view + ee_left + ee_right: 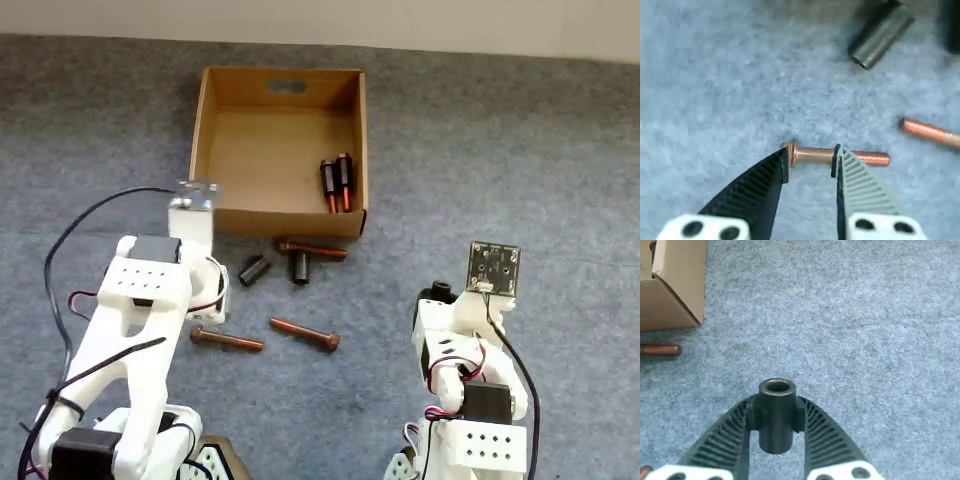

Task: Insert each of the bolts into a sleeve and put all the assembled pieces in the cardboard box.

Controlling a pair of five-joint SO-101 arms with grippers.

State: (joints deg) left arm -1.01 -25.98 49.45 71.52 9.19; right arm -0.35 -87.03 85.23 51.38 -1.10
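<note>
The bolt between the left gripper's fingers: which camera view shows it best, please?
The left wrist view: the bolt lies close up on the carpet, within the open left gripper. The high view gives it small, beside the left arm. The right wrist view faces the sleeve in the right gripper.

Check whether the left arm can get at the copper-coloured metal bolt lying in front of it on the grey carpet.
Probably yes: its open end effector straddles the copper-coloured metal bolt near its head, with nothing in between.
</note>
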